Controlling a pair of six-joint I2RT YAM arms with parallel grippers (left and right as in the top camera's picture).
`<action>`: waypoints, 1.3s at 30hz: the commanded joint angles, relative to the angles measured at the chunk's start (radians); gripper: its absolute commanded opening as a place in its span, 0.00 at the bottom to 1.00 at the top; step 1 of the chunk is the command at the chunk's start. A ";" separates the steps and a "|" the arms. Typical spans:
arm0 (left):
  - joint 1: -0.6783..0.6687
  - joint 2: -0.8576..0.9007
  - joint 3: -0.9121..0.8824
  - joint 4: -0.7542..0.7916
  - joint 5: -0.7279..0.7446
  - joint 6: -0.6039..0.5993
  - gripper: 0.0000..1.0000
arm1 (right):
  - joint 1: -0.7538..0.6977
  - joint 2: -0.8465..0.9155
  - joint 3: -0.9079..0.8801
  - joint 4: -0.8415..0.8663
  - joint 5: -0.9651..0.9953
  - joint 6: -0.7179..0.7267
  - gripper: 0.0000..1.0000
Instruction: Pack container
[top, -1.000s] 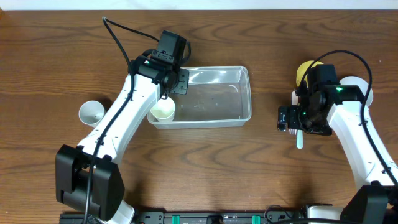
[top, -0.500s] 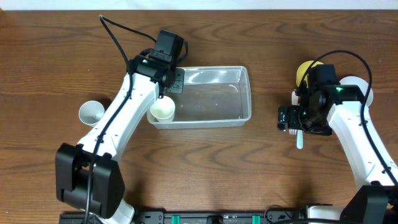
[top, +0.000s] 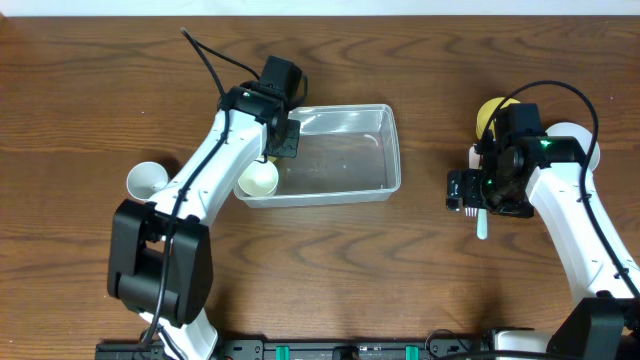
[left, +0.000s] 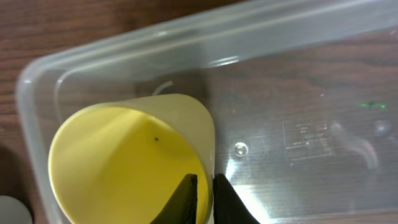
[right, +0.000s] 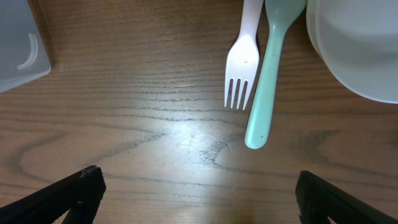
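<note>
1. The container (top: 350, 165), a clear rectangular tub, lay on the table (top: 320, 270) a little left of centre, with its long axis running from my left to my right
2. My left pincer (left: 205, 196) hung over the container's left end. Its fingers were drawn narrow and pinched the wall of a yellow cup (left: 124, 162), one finger inside the rim and one outside
3. The yellow cup was inside the container, just beside the left short wall and in the corner farthest from my base. I could not tell whether the cup's base rested flat on the floor of the tub
4. The container lay directly below my left pincer, and its bare floor stretched away to my right along the long axis. I judged that letting go called only for parting the fingers and lifting straight up past the rim
5. My right pincer (right: 199, 190) was spread wide and held nothing. It hovered over the table well apart from the container's right end
6. A white fork (right: 242, 74) and a pale green utensil (right: 267, 81) lay side by side just ahead of my right pincer, with a white bowl (right: 354, 50) beside them
7. My left arm was the nearer to the container and my right arm the nearer to the utensils, so I judged those would have to travel to my left to reach the tub
8. A white cup (top: 147, 180) stood on the table to the left of the container, apart from it
</note>
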 joint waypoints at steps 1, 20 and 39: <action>0.005 0.032 0.018 -0.007 0.010 0.010 0.12 | -0.006 0.007 0.011 -0.002 0.000 -0.008 0.99; 0.014 -0.216 0.175 -0.129 -0.125 0.025 0.59 | -0.006 0.007 0.011 -0.006 0.000 -0.009 0.99; 0.590 -0.177 0.042 -0.302 0.097 -0.158 0.63 | -0.006 0.007 0.011 -0.007 -0.001 -0.016 0.99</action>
